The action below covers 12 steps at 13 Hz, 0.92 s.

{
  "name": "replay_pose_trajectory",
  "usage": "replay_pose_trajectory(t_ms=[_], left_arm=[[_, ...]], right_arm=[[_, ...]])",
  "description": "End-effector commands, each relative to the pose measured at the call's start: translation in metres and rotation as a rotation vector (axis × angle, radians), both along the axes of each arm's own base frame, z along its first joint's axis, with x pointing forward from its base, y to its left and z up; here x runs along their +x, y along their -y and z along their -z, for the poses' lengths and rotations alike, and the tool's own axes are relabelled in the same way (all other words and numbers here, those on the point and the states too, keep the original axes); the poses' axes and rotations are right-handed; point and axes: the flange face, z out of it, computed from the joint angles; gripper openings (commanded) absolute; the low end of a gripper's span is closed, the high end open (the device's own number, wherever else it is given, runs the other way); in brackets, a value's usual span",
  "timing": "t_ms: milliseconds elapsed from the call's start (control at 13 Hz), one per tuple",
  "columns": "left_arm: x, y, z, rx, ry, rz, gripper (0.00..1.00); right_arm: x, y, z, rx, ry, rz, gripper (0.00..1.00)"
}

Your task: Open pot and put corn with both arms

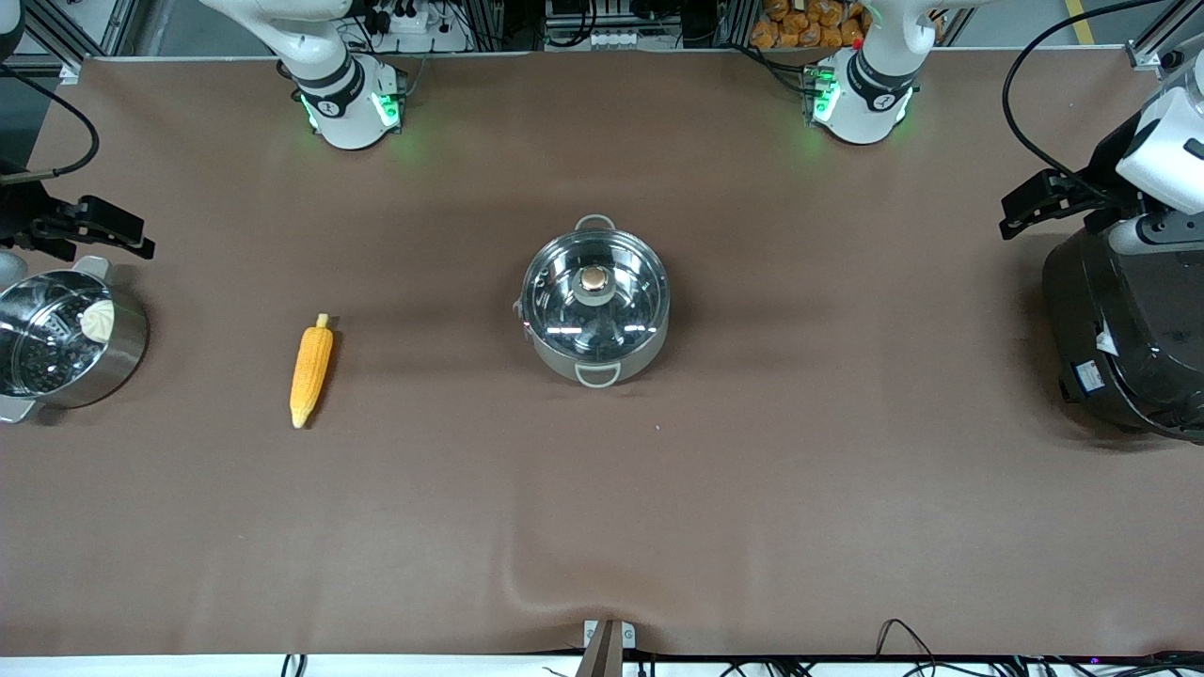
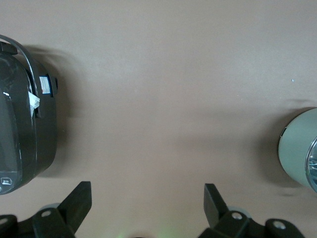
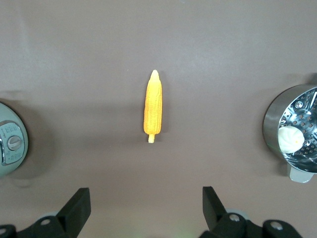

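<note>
The steel pot (image 1: 595, 310) stands mid-table with its glass lid (image 1: 611, 320) on and the brass knob (image 1: 594, 278) on top. The yellow corn (image 1: 311, 374) lies flat toward the right arm's end, apart from the pot. My right gripper (image 1: 143, 240) hangs high, open and empty; its wrist view looks down on the corn (image 3: 153, 110) past its gripper (image 3: 146, 191), with the pot's edge (image 3: 7, 153) at one side. My left gripper (image 1: 1006, 214) hangs high, open and empty (image 2: 148, 187), over bare table between the pot (image 2: 297, 148) and the rice cooker.
A steel steamer pot (image 1: 132, 320) with a white bun (image 1: 97, 320) stands at the right arm's end, also in the right wrist view (image 3: 270, 124). A black rice cooker (image 1: 1129, 329) stands at the left arm's end, also in the left wrist view (image 2: 20, 129).
</note>
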Motion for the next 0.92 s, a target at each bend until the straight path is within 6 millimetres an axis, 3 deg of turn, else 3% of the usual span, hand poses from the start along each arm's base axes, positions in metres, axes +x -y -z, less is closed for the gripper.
replay_pose_trajectory(t_ms=[0,538,692,846], left_arm=[[0.003,0.0,-0.004,0.006,0.01,0.024,1.0],[0.006,0.007,-0.006,0.048,0.022,0.036,1.0],[0.005,0.033,-0.002,0.041,0.013,0.073,1.0],[0.001,0.067,0.002,0.037,0.01,0.067,1.0]], right_arm=[[-0.002,0.002,-0.007,-0.005,0.0,0.015,1.0],[-0.002,0.001,-0.005,-0.005,-0.006,0.013,1.0],[-0.003,0.002,-0.002,-0.003,-0.023,0.015,1.0],[-0.003,0.005,0.022,0.001,-0.079,0.02,1.0]])
